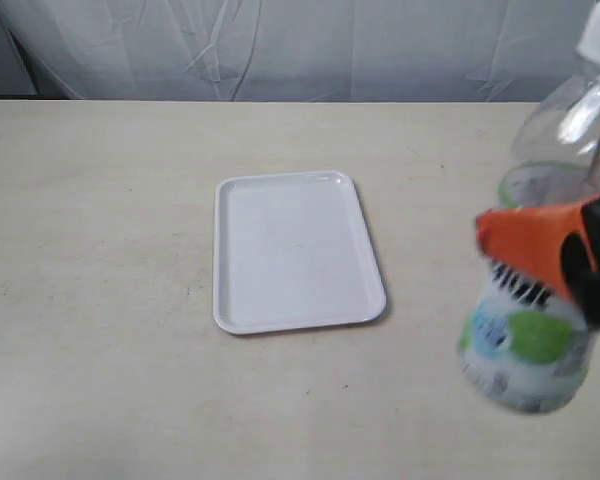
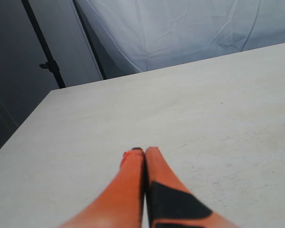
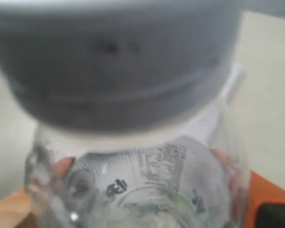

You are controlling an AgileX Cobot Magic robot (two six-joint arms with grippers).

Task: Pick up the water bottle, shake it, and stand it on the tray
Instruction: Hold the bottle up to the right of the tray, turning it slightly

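Note:
The water bottle (image 1: 540, 250) hangs in the air at the far right of the exterior view, blurred, tilted slightly, white cap at the top. My right gripper (image 1: 540, 245) is shut on its labelled middle; an orange finger (image 1: 525, 238) crosses the label. In the right wrist view the bottle (image 3: 147, 180) fills the picture, its cap (image 3: 118, 57) close to the camera, orange fingers (image 3: 263, 194) on both sides. The white tray (image 1: 296, 250) lies flat on the table, well left of the bottle, with nothing on it. My left gripper (image 2: 145, 152) is shut and holds nothing, above bare table.
The beige table (image 1: 90, 300) runs across the whole exterior view, with a white cloth backdrop (image 1: 280, 45) behind its far edge. In the left wrist view the table's edge (image 2: 19, 133) drops off toward a dark wall and a black stand (image 2: 47, 61).

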